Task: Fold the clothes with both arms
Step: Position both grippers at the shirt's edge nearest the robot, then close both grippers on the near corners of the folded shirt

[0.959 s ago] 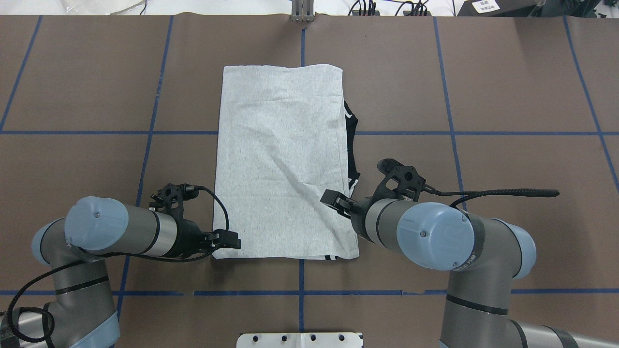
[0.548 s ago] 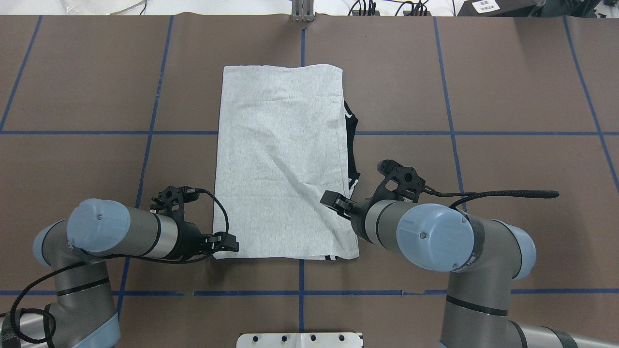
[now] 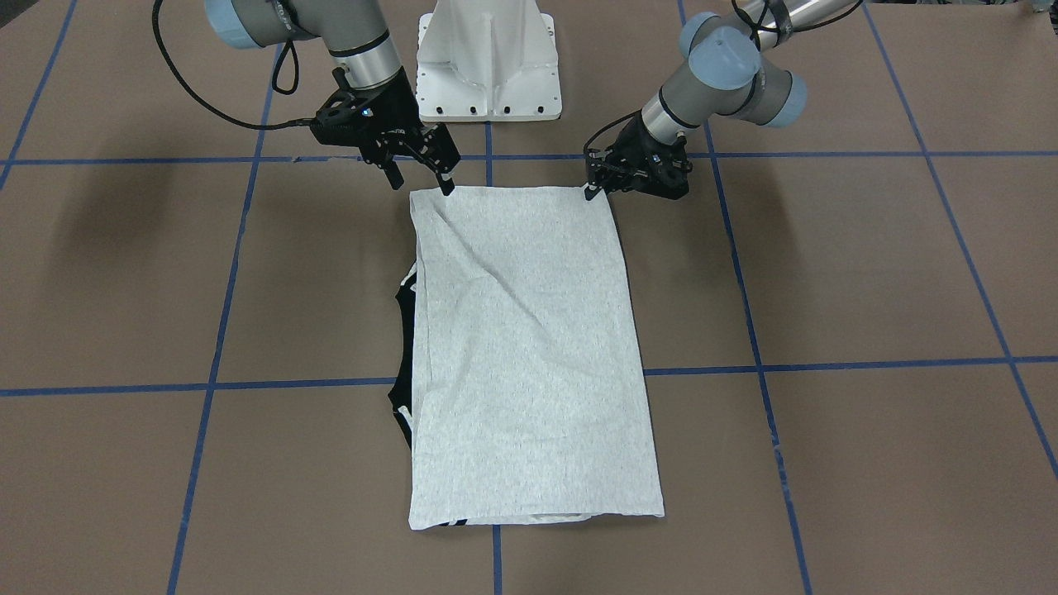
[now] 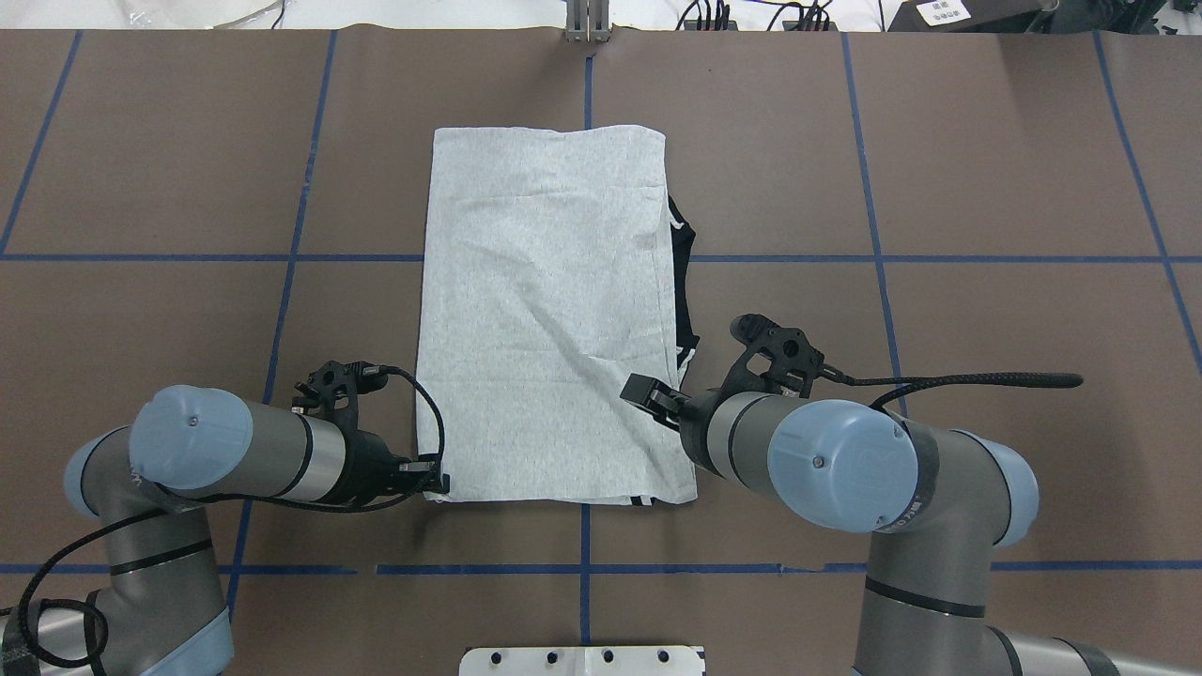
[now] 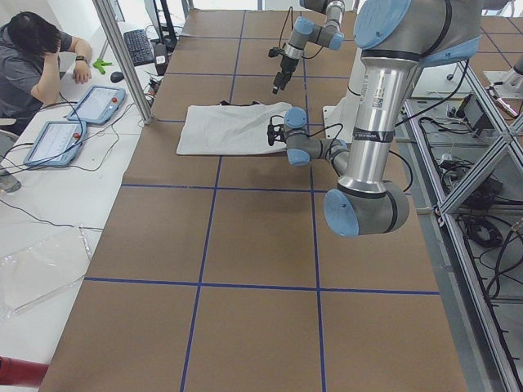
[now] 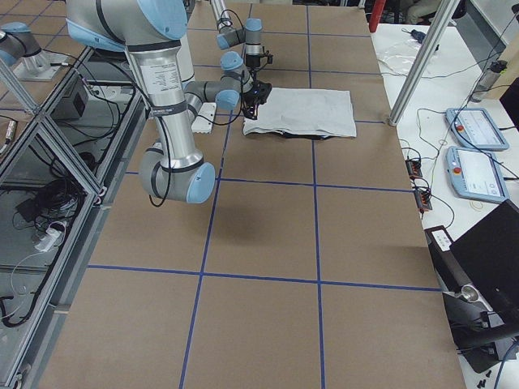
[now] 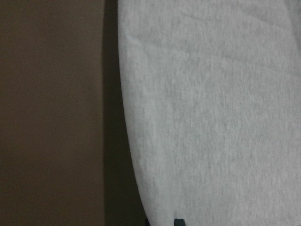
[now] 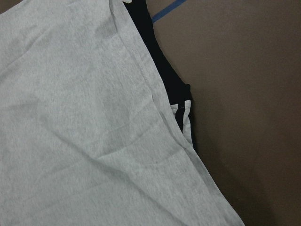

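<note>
Black two-finger left gripper (image 4: 434, 481) has stayed at the folded heather-grey T-shirt's (image 4: 545, 319) lower-left corner, closing; right gripper (image 3: 421, 183) gapes, so a single-layer pinch risks skewing the fold.

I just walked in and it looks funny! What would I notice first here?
A grey T-shirt lies folded into a long rectangle in the middle of the brown table with blue lines. At its end nearest the robot, the left claw sits at one corner and the right claw hangs open by the other.
</note>
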Action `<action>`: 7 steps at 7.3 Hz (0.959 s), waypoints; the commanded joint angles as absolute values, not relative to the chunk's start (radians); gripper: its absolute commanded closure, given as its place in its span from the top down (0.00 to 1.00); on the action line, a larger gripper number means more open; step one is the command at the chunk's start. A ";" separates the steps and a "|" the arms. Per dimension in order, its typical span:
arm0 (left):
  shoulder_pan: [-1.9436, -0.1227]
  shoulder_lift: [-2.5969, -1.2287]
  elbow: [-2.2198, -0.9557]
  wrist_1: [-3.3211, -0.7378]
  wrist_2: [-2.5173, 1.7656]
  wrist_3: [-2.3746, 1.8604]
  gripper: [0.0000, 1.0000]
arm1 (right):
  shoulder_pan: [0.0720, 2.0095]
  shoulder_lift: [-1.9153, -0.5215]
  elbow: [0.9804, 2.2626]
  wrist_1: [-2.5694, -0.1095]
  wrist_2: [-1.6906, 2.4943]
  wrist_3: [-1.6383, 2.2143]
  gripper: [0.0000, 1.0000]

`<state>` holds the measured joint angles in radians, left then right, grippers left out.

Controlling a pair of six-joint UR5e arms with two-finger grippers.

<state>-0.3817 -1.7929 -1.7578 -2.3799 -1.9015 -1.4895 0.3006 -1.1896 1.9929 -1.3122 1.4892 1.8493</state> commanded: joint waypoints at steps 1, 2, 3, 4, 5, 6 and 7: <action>-0.382 -1.792 -1.767 -2.381 -1.904 -1.489 0.00 | 0.275 -1.178 1.990 -1.334 1.488 1.964 1.00; -0.382 -1.793 -1.769 -2.381 -1.904 -1.489 0.00 | 0.252 -1.169 1.983 -1.420 1.491 2.018 1.00; -0.382 -1.795 -1.770 -2.381 -1.904 -1.489 0.00 | 0.247 -1.155 1.977 -1.464 1.497 2.070 0.99; -0.382 -1.795 -1.772 -2.381 -1.905 -1.489 0.00 | 0.242 -1.151 1.961 -1.463 1.503 2.171 0.98; -0.382 -1.796 -1.778 -2.381 -1.907 -1.489 0.00 | 0.242 -1.144 1.938 -1.463 1.523 2.193 0.98; -0.383 -1.793 -1.799 -2.381 -1.910 -1.491 0.00 | 0.241 -1.123 1.884 -1.451 1.523 2.201 0.97; -0.385 -1.792 -1.815 -2.379 -1.913 -1.491 0.00 | 0.241 -1.093 1.844 -1.450 1.523 2.201 0.97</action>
<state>-0.3835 -1.7937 -1.7950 -2.3804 -1.9093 -1.4905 0.2418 -1.1244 1.8969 -1.4542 1.5204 2.1906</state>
